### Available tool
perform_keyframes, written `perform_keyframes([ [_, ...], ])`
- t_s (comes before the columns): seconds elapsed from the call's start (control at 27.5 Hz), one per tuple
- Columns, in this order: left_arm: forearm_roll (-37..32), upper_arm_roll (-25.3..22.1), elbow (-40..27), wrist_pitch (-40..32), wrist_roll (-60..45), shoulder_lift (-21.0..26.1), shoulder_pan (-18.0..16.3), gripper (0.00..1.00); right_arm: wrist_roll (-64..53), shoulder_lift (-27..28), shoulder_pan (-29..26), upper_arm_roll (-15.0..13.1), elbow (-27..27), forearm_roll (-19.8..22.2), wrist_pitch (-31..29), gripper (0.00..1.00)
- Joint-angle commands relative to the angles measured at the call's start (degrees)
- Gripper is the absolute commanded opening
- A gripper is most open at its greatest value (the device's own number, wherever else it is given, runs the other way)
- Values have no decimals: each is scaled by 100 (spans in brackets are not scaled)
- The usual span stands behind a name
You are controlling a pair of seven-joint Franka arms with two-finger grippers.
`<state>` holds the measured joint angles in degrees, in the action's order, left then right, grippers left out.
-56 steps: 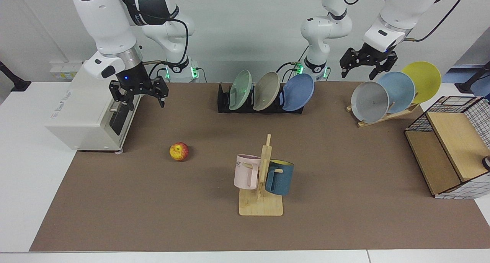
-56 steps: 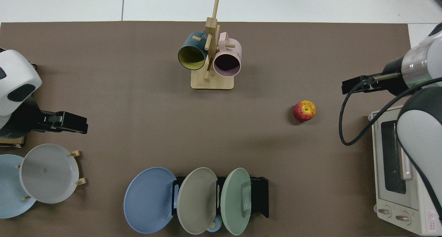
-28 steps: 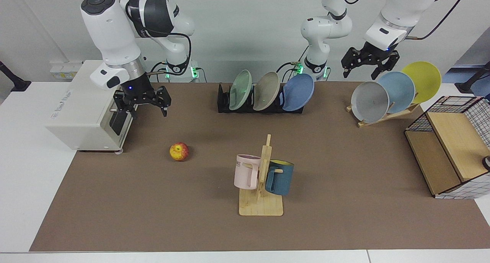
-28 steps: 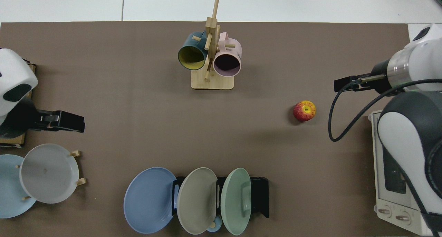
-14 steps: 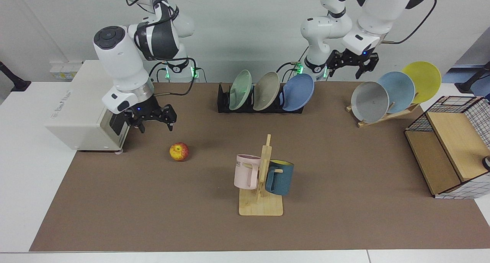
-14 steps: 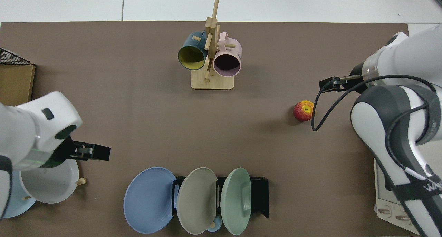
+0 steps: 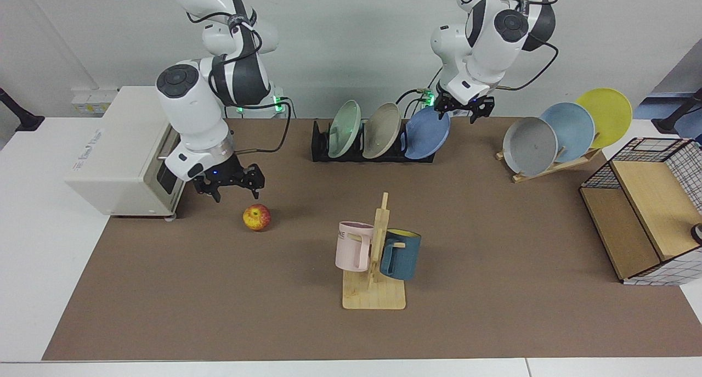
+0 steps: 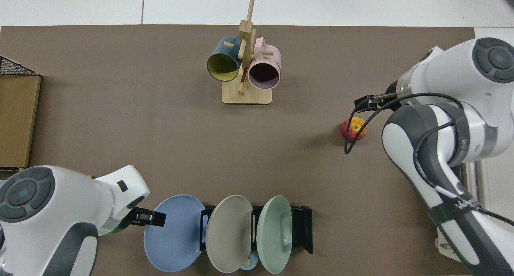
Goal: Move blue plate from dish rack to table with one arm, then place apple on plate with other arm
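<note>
The blue plate (image 7: 428,131) is seen leaning in the end slot of the dish rack (image 7: 319,144), which stands near the table's (image 7: 493,245) edge on the robots' side, beside a beige plate (image 7: 382,130) and a green plate (image 7: 344,128). The left end effector (image 7: 464,107) is held just above the blue plate's upper rim, fingers spread and holding nothing; contact with the rim is not evident. The first step, the lift of the plate out of the rack, is judged not to have begun yet, with no grasp made. For the next move, the fingers would need to be lowered astride the rim and closed on it, and the plate drawn up clear of the dividers. The apple (image 7: 256,217) lies on the brown mat, in front of a white oven (image 7: 118,155) towards that end of the table. The right end effector (image 7: 233,186) hangs just beside and above it, fingers apart and empty.
</note>
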<state>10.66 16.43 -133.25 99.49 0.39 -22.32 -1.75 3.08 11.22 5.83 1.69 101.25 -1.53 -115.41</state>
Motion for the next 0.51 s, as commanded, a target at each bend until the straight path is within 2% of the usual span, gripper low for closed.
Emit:
perform_keyframes([
  [0.0,278,-35,-543,246,295,-316,26,99,106,82,76,-2,448,4,-411,100],
  [0.11,349,106,-640,316,295,-264,26,99,123,135,84,-2,642,13,-719,100],
  [0.33,437,115,-737,422,330,-202,44,99,501,582,181,-2,651,144,-965,100],
  [0.47,437,229,-781,606,313,-141,175,99,554,873,181,-2,659,188,-1115,100],
])
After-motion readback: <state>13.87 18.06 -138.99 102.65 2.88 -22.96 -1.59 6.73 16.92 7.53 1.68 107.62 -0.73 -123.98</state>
